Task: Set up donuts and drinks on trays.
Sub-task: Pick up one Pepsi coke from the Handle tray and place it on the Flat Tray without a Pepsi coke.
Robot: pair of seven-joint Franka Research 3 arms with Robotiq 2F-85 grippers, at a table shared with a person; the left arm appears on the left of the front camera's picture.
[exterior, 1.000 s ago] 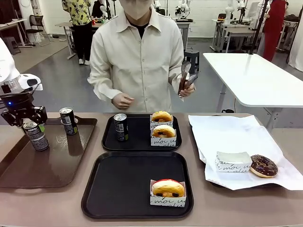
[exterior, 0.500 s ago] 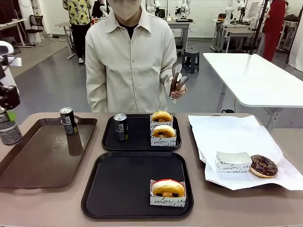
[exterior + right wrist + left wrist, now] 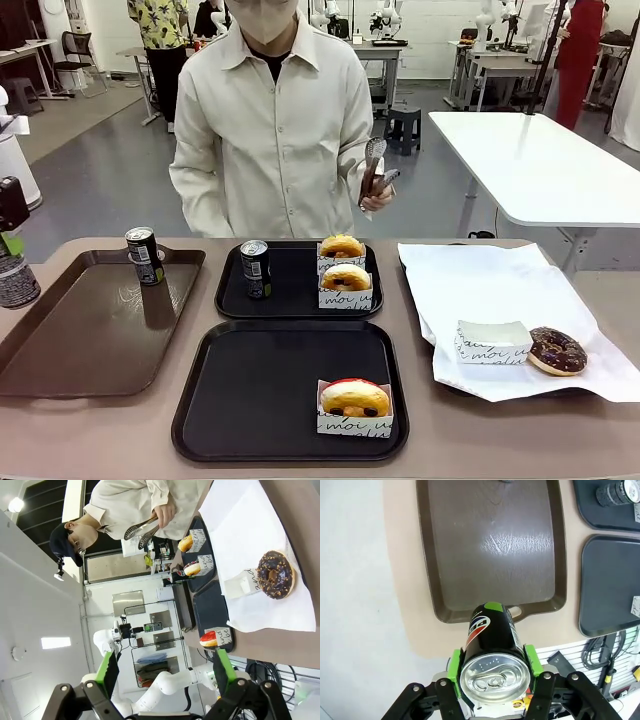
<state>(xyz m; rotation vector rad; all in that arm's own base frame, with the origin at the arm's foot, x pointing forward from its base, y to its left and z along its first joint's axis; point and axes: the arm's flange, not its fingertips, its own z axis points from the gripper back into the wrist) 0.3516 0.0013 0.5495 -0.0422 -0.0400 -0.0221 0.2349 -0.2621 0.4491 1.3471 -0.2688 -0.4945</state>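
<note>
We take the near black tray (image 3: 250,400) as our mark. It holds a single red-iced donut (image 3: 355,398) in its printed white sleeve, set in the tray's near right corner.

Just beyond it, on the person's side, lies the far black tray (image 3: 295,302). A drink can (image 3: 255,268) stands upright at this tray's left, and two sleeved donuts (image 3: 346,278) sit one behind the other at its right.

Left of the near black tray lies the longer brown tray (image 3: 80,350), with a second can (image 3: 145,256) upright in its far right corner. Farther left, past that tray's outer rim, the left gripper (image 3: 492,664) grips a third can (image 3: 17,283) upright. In the left wrist view we see its green pads pressed to the can's sides just under the silver top, above the brown tray's short end.

Right of the near black tray, a tray lined with white paper (image 3: 500,285) carries a chocolate donut (image 3: 556,350) lying bare on the paper. An empty white sleeve (image 3: 492,341) sits just beside the donut, on the side toward our mark.

The right gripper (image 3: 166,672) hangs off beyond the paper-lined tray, on the side away from the near black tray. Its jaws are spread wide with nothing between them.

Across from the near black tray, behind the far one, the person's hand (image 3: 378,198) holds metal tongs (image 3: 377,160) upright.
</note>
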